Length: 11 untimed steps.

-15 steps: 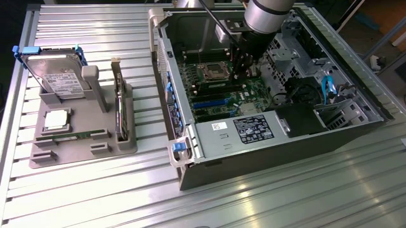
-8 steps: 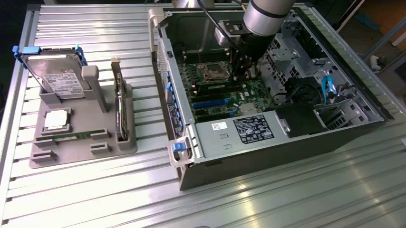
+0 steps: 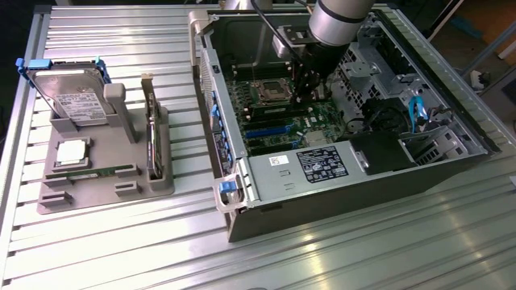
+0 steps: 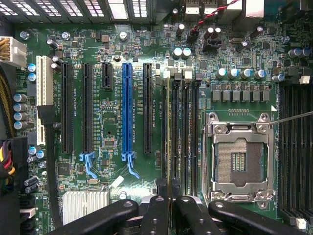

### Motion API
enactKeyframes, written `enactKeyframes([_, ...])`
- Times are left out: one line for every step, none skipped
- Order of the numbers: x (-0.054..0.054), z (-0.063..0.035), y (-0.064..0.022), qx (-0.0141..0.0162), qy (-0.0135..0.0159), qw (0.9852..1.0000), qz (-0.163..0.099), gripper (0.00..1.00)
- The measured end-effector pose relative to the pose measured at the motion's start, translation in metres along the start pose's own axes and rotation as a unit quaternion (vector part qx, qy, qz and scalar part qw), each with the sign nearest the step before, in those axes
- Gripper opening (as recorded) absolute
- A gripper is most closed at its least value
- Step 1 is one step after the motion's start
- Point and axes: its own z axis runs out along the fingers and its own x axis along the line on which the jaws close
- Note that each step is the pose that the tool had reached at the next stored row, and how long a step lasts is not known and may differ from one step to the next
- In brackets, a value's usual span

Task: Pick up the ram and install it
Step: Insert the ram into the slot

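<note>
Task stage: you are in the install half. I judge the pick-up done, because the ram (image 4: 168,137) is off the tray and over the motherboard (image 4: 112,147).
End effector: the end effector (image 4: 170,211) sits at the bottom centre of the wrist view, its fingers narrow and closed on the ram.
Ram: you see it edge-on as a thin pale line. It runs from between the fingers up the middle of the frame, along the memory slot nearest the long black expansion slots. It lies just left of the other memory slots (image 4: 185,137) and well left of the CPU socket (image 4: 239,156).
Not yet shown: you cannot tell whether the stick is pressed home or just above the slot. Seating is the part I count as left.
Wrist view gives you: the line-up of stick and slot, the bare socket at right, and the blue slot (image 4: 127,107) left of centre.
Exterior view gives you: the arm reaching down into the open case (image 3: 363,193) at upper centre, with the end effector (image 3: 310,90) low over the board beside the socket. The grey tray (image 3: 105,196) rests on the surface at the frame's left, carrying the hard drive (image 3: 77,96) and an upright card (image 3: 151,139).
Caution: a green strip (image 3: 96,172) lies in the tray's holder behind the front one. It is another memory stick.
</note>
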Motion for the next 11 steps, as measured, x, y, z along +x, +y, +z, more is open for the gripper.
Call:
enactKeyframes([0.0, 0.0001, 0.0, 0.0, 0.0, 1.0, 0.0, 0.12])
enactKeyframes([0.0, 0.0005, 0.0, 0.0, -0.0001, 1.0, 0.0, 0.12])
enactKeyframes([0.0, 0.0007, 0.0, 0.0001, -0.0001, 1.0, 0.0, 0.12])
enactKeyframes([0.0, 0.001, 0.0, 0.0002, 0.0, 1.0, 0.0, 0.12])
enactKeyframes([0.0001, 0.0012, 0.0, 0.0003, 0.0, 1.0, 0.0, 0.12])
enactKeyframes([0.0001, 0.0015, 0.0, 0.0003, 0.0, 1.0, 0.0, 0.12])
enactKeyframes([0.0001, 0.0017, 0.0, 0.0004, 0.0, 1.0, 0.0, 0.12])
enactKeyframes([0.0001, 0.002, 0.0, 0.0005, 0.0, 1.0, 0.0, 0.12])
enactKeyframes([0.0001, 0.0022, 0.0, 0.0006, 0.0, 1.0, 0.0, 0.12])
enactKeyframes([0.0001, 0.0024, 0.0, 0.0007, 0.0, 1.0, 0.0, 0.12])
enactKeyframes([0.0001, 0.0025, 0.0, 0.0007, 0.0001, 1.0, 0.0, 0.12])
